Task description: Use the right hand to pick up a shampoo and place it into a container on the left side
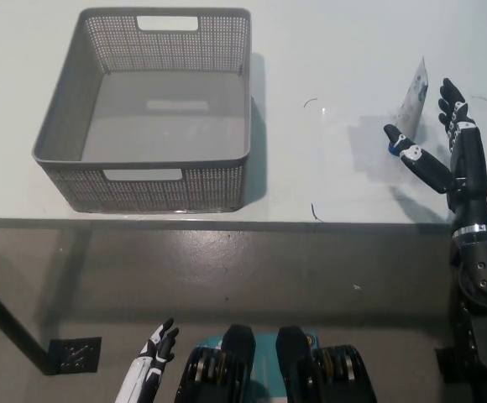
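- Head view, looking steeply down: we see one shampoo tube standing on its blue cap on the white table, toward the right side. Its long axis is close to upright, with the flat crimped end pointing up and leaning slightly to picture right, and the cap at the bottom.
- We count one tube, one basket and two robot hands.
- The black right hand reaches in from the lower right, fingers spread apart around the tube, one side on each flank. It grasps nothing; we cannot tell whether any finger touches the tube.
- The one grey mesh basket sits on the table's left side, well apart from the tube. It holds nothing.
- The white left hand rests low at the bottom left, below the table edge, fingers loosely apart and holding nothing.
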`<state>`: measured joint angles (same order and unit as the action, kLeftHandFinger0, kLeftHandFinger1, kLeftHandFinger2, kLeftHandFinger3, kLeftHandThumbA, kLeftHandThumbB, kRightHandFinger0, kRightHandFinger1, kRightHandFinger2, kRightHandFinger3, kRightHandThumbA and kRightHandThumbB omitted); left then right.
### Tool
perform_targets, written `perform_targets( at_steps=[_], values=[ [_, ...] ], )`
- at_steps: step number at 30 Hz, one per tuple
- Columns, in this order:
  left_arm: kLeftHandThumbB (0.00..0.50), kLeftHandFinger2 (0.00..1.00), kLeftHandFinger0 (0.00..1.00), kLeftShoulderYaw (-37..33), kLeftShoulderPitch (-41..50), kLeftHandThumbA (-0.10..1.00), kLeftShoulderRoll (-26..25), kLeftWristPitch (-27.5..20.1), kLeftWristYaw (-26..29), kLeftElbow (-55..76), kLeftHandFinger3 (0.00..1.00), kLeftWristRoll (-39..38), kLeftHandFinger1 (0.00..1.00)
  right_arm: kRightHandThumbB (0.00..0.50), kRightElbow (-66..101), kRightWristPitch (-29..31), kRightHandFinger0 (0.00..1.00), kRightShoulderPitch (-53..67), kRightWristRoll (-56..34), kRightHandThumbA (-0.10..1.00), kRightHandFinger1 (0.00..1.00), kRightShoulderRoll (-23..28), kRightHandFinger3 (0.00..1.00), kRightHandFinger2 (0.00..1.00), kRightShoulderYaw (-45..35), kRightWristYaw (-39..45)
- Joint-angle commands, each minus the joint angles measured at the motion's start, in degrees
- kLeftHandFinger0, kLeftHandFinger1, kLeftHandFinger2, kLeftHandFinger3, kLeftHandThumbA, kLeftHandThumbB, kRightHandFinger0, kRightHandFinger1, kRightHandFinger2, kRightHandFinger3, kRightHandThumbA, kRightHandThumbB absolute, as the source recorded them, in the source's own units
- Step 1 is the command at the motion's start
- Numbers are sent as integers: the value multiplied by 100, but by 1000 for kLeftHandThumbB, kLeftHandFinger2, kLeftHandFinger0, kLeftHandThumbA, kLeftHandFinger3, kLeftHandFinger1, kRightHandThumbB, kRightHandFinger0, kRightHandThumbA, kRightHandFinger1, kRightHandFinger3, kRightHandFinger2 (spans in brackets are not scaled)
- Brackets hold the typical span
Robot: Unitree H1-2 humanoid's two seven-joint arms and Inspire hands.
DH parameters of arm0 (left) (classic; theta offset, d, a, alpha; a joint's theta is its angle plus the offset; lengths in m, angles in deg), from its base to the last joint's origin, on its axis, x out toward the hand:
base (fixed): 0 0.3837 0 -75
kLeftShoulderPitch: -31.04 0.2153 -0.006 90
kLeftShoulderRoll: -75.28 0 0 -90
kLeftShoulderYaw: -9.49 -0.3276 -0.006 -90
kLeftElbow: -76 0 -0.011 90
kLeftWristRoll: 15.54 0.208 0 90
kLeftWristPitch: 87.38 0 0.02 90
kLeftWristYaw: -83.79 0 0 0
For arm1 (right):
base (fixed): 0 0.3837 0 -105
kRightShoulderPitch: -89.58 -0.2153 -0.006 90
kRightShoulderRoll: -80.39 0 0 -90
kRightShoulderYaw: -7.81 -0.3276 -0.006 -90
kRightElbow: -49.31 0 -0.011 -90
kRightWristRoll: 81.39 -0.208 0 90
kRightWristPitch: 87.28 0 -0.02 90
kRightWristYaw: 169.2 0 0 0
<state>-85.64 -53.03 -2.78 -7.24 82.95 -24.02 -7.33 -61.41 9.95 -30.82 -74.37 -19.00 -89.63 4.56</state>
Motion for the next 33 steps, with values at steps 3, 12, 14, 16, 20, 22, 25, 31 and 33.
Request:
perform_targets(
  at_steps=[3,12,14,16,20,22,25,31,33],
  values=[
    [136,1000,1000,-1,-20,1000,-73,-258,9,128,1000,20,1000,364,-74,-10,1000,-406,-201,876,1000,66,1000,1000,-79,-86],
    [138,1000,1000,-15,-42,1000,-85,-263,-12,149,1000,9,1000,353,-441,32,1000,-690,-133,866,1000,165,1000,1000,-39,-130],
    [134,1000,1000,-28,-25,1000,-89,-294,-6,148,1000,24,1000,340,-468,20,1000,-732,-201,839,1000,165,1000,1000,-63,-108],
    [137,1000,1000,-22,-58,1000,-112,-311,-17,126,1000,8,1000,342,-584,14,1000,-851,-248,830,1000,160,1000,1000,-85,-121],
    [137,1000,1000,-12,-72,1000,-110,-320,-23,114,1000,-40,1000,356,-820,-115,1000,-1037,-251,855,1000,196,1000,1000,-103,-145],
    [140,1000,1000,-16,-62,1000,-108,-300,-30,153,1000,-45,1000,353,-1038,-67,1000,-1146,-260,852,1000,223,1000,1000,-125,-174],
    [146,1000,1000,-22,-75,1000,-125,-351,-28,99,1000,-29,1000,334,-1388,3,1000,-1313,-265,837,1000,273,1000,1000,-151,-217],
    [139,1000,1000,-25,-78,1000,-116,-304,-37,142,1000,-43,1000,334,-1900,129,1000,-1587,-289,838,1000,354,1000,1000,-165,-295],
    [140,1000,1000,-32,-80,1000,-120,-333,-32,124,1000,-30,1000,333,-2041,139,1000,-1651,-275,836,1000,391,1000,1000,-154,-321]
  ],
)
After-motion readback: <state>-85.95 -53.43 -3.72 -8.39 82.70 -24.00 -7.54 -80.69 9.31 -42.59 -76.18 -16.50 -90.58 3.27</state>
